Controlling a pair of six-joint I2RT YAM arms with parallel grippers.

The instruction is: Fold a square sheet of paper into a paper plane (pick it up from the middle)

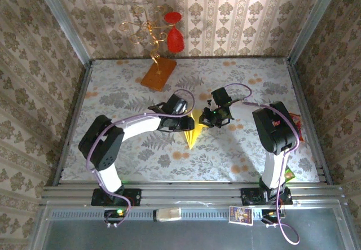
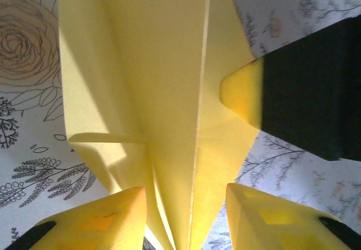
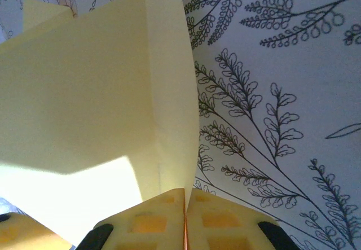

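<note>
The top view is evenly and softly lit and sharp throughout, with only faint shadows on the table [image 1: 225,165]. In the left wrist view, a hard-edged bright wedge crosses the paper [image 2: 169,64]. The left fingertips [image 2: 107,222] glow and are blurred. In the right wrist view, a glaring, nearly washed-out patch sits at the paper's lower left and the rest is shaded. The right fingertips [image 3: 152,222] are out of focus, while the leaf print is crisp.

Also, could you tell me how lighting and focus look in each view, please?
Left wrist: hard slanting light, sharp shadows across the paper. Right wrist: a glaring patch low on the paper, cloth print crisp. Top external: even, soft light, no glare.
</note>
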